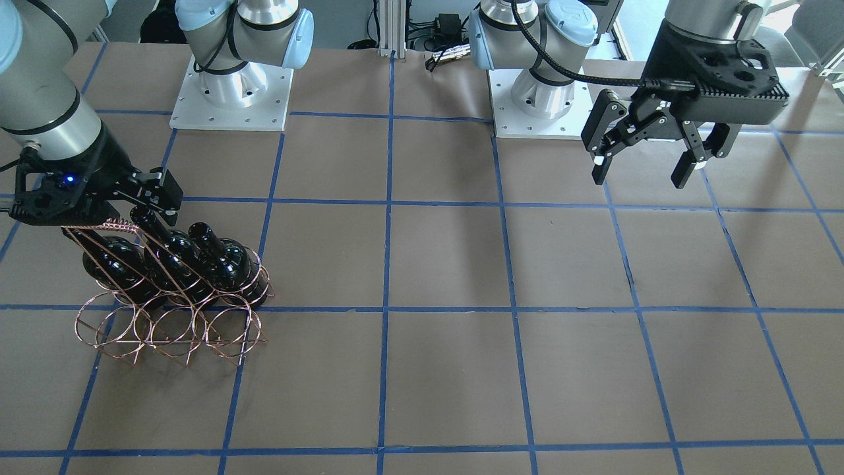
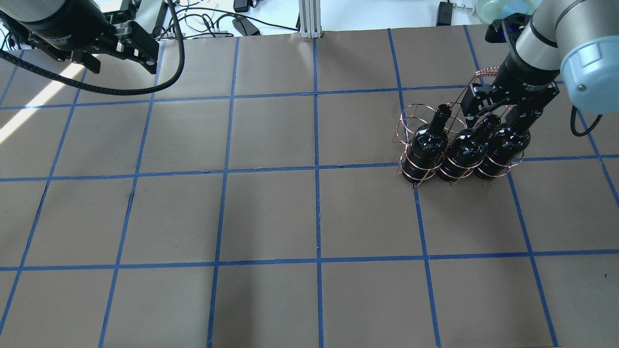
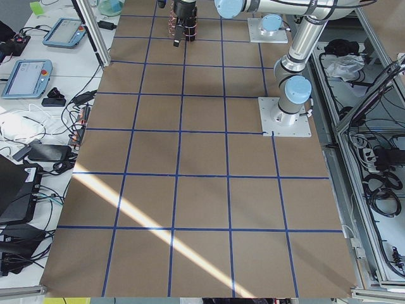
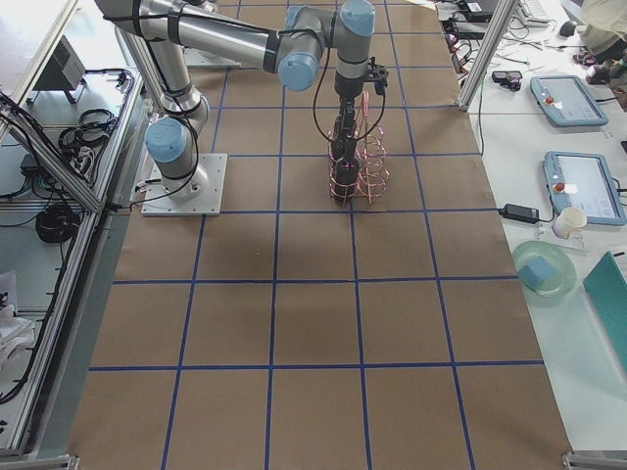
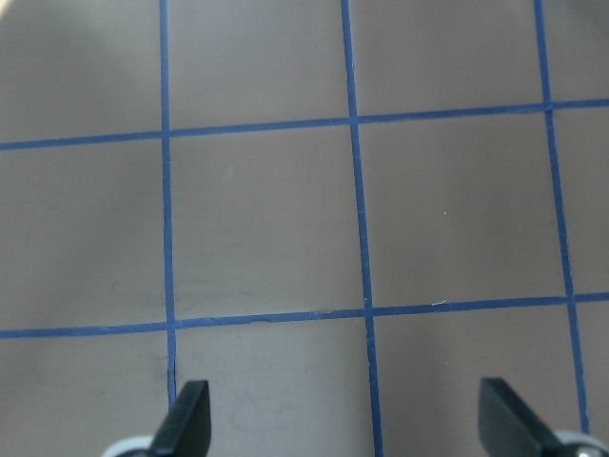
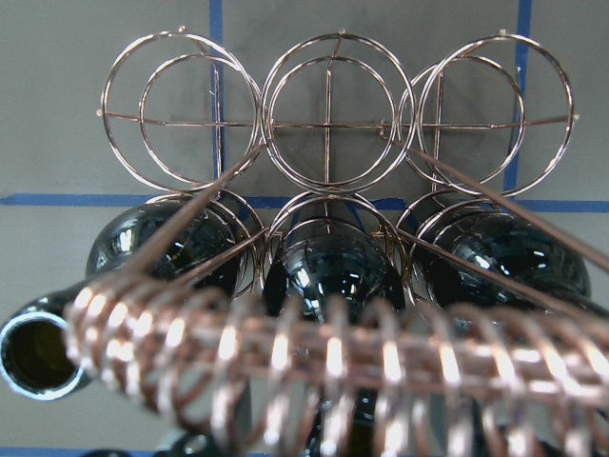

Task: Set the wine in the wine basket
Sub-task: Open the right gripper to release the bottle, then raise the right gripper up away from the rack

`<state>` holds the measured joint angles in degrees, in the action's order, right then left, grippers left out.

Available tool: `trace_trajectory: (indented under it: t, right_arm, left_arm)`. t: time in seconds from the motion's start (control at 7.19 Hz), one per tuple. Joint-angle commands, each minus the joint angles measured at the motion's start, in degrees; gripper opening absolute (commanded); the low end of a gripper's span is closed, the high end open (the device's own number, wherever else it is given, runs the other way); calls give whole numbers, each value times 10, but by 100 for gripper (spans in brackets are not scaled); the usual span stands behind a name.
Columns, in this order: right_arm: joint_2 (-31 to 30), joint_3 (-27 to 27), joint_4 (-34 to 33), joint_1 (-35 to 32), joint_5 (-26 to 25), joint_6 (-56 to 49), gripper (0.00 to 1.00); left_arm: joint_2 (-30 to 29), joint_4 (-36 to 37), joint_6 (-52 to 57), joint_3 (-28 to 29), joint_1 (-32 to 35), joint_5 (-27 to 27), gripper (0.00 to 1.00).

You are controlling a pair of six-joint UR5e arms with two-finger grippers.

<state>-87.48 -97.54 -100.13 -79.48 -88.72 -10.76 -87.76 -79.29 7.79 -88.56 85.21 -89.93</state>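
Note:
The copper wire wine basket stands at the table's right side. Three near-black wine bottles sit in its row of rings nearer the robot. The other row is empty. My right gripper hangs over the bottle necks, at the coil handle. Its jaws look spread and hold nothing. In the front view it sits by the handle. My left gripper is open and empty, high over the far left of the table.
The brown table has a blue tape grid. The two arm bases stand at the robot's edge. Cables and tablets lie off the table's far edge. The left wrist view shows only bare taped table under the fingertips.

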Motion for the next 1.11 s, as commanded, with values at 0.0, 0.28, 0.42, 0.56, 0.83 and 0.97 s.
trace_trajectory:
  t: [0.0, 0.28, 0.42, 0.56, 0.83, 0.97]
  right_arm:
    - [-7, 57, 72, -36, 26, 52, 99]
    - [-28, 95, 113, -99, 12, 107, 100]
    - [-31, 110, 140, -100, 10, 106, 100]
    - [-29, 151, 181, -101, 9, 106, 100]
    - [-23, 169, 214, -100, 9, 100, 100]
    - [-18, 169, 216, -100, 9, 97, 100]
  left_arm:
    - [-5, -2, 0, -52, 7, -4, 100]
    - [2, -2, -1, -57, 21, -4, 100]
    - [6, -2, -1, -63, 21, -5, 100]
    - [1, -2, 1, -62, 22, -5, 100]
    - [-7, -2, -1, -63, 28, -5, 100]
    - [-10, -3, -1, -63, 28, -5, 100]
